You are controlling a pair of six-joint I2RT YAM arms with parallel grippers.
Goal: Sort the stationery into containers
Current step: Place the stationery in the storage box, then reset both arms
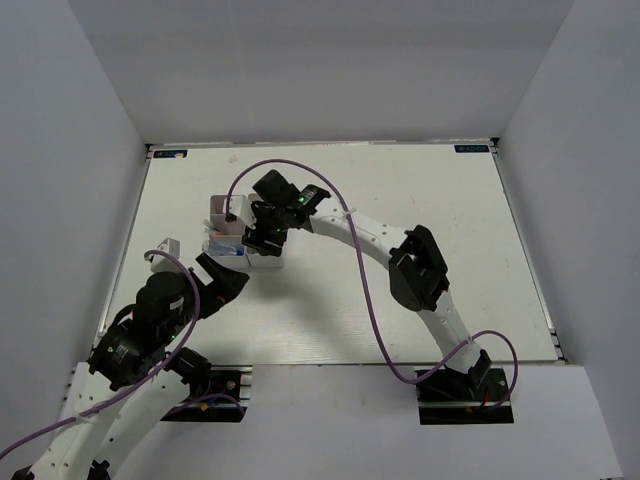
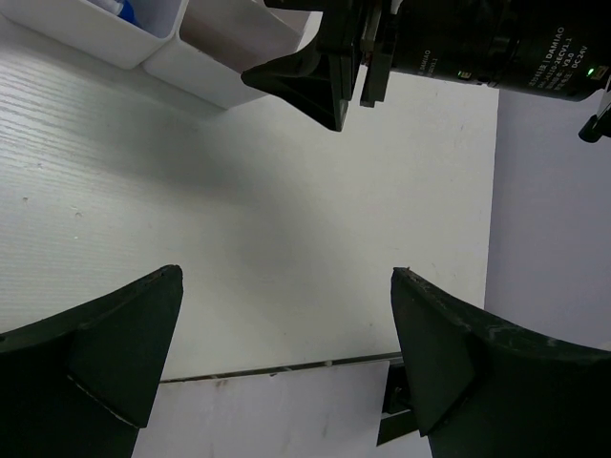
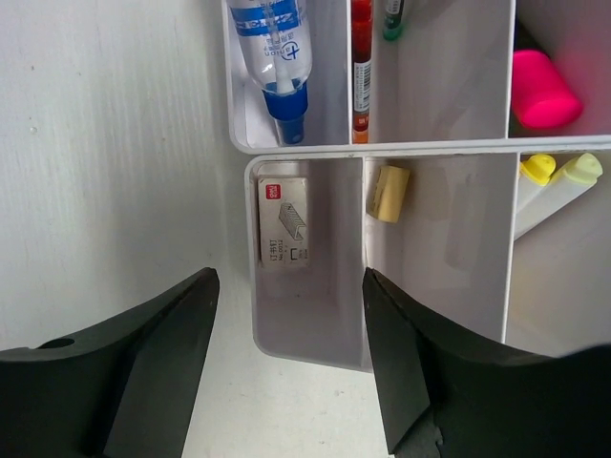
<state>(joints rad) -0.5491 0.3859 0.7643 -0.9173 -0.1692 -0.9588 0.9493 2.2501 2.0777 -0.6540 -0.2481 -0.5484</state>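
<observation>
The white organizer (image 3: pixel 305 348) lies under my right gripper (image 3: pixel 286 286), which is open and holds nothing. Below the jaws, a small grey box (image 3: pixel 284 221) rests in the near right compartment. A beige eraser (image 3: pixel 389 193) lies in the compartment beside it. Further compartments hold a clear blue-capped tube (image 3: pixel 275 57), a red pen (image 3: pixel 361 67), a green pen (image 3: pixel 393 19), a pink highlighter (image 3: pixel 542 91) and two yellow-capped markers (image 3: pixel 563 186). In the top view the right gripper (image 1: pixel 262 235) covers most of the organizer (image 1: pixel 222 215). My left gripper (image 1: pixel 225 278) is open and empty just in front of it.
In the left wrist view, the organizer's corner (image 2: pixel 220 81) and the right arm's finger (image 2: pixel 305 81) are at the top, and the table's near edge (image 2: pixel 286 367) runs between my left gripper's (image 2: pixel 286 277) fingers. White walls enclose the table (image 1: pixel 420 200). A purple cable (image 1: pixel 365 290) loops along the right arm.
</observation>
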